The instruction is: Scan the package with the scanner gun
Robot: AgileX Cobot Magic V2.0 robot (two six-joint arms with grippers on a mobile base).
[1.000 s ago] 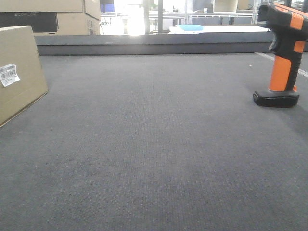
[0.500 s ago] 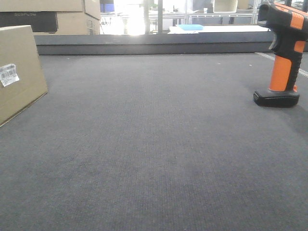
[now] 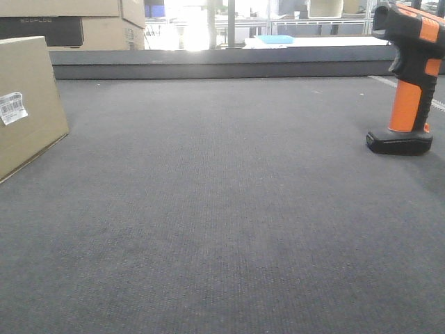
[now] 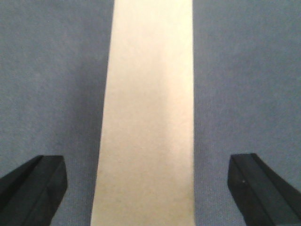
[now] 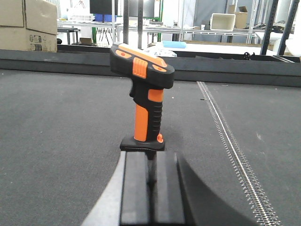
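Left gripper spread, package between | right gripper closed, scanner gun ahead

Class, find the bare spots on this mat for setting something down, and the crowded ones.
Free: the whole middle of the grey mat, bordered by the package on the left, the scanner gun on the right and the dark ledge behind. Crowded: only those two sides.

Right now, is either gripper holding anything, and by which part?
Nothing is held. The left gripper straddles the package open; the right gripper is shut short of the scanner gun.
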